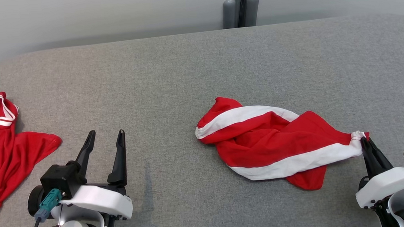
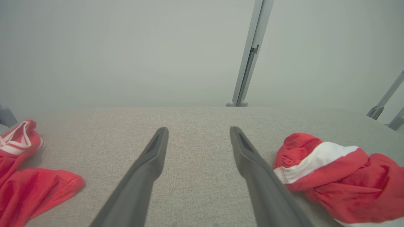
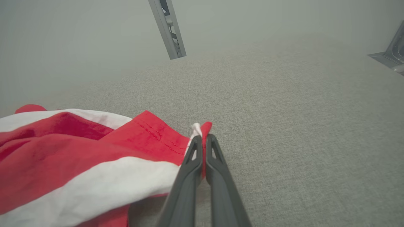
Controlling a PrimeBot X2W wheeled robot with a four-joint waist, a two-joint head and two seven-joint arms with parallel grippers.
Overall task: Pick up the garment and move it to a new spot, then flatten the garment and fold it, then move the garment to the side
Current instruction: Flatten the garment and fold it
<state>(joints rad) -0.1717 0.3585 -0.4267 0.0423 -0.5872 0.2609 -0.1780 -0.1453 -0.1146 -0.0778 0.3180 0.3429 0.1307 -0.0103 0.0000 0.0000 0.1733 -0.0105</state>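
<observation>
The right pincer [image 1: 364,140] was clamped on only a thin corner of the garment [image 1: 272,144], the white-banded hem tip at the lower right of the head view. The likeliest failure was therefore the cloth slipping free once its bunched weight came off the counter [image 1: 185,66]; a quick lift or a hard sideways pull would probably cause it. The garment itself lay crumpled right of centre in that view, red with white bands. Held by one corner, it would likely hang twisted and be harder to flatten. A second red garment [image 1: 7,151] lay at the far left edge, so setting the held one down on that side risked overlapping or tangling the two. The right arm entered from the lower right corner, its fingers angled up and slightly left, low by the counter and pressed together with the hem pinched between them. The left pincer [image 1: 105,137] sat at the lower left with its fingers pointing up the frame, spread wide and empty, over bare counter between the two garments.
</observation>
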